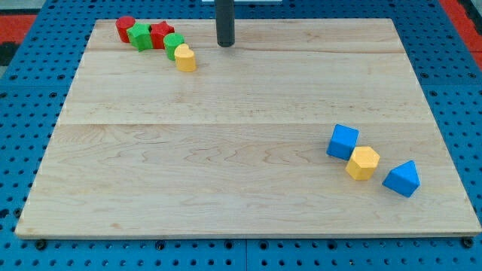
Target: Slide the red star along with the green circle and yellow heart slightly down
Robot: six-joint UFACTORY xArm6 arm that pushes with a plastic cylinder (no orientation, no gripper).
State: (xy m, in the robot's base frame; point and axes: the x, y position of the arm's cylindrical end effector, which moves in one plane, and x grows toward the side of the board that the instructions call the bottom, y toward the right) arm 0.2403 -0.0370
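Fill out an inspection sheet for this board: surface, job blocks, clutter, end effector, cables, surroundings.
Surface: wooden board, light planks, flat.
Job's things: red star, green circle and yellow heart clustered at the view's top left, running diagonally down to the right.
Clutter: red cylinder and green star beside that cluster; blue cube, yellow hexagon and blue triangle at the view's lower right.
End effector: my tip right of the cluster, apart from every block.
Cables: nothing seen.
Surroundings: blue perforated base around the board.
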